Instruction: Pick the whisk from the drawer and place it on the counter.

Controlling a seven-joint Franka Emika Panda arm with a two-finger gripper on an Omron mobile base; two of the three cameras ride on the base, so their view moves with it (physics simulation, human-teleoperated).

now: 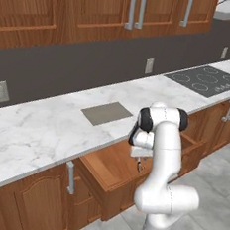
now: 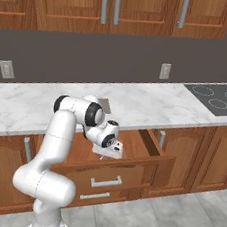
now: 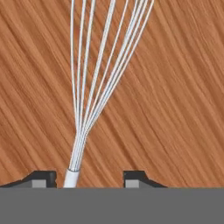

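The whisk (image 3: 94,87) lies on the wooden floor of the open drawer (image 1: 109,169); its silver wires fan away from me in the hand view. Its pale neck sits between my fingertips, close beside the left one, with a clear gap to the right one. My gripper (image 3: 89,179) is open around that neck and points down into the drawer (image 2: 102,182). In the base views the hand (image 1: 140,157) hangs low inside the drawer, just below the edge of the white marble counter (image 1: 46,130).
A flat grey inset (image 1: 107,113) lies on the counter just behind the drawer. The black cooktop (image 1: 207,78) is further right. Wooden wall cabinets (image 2: 113,7) hang above, and lower cabinet doors (image 1: 38,204) flank the drawer.
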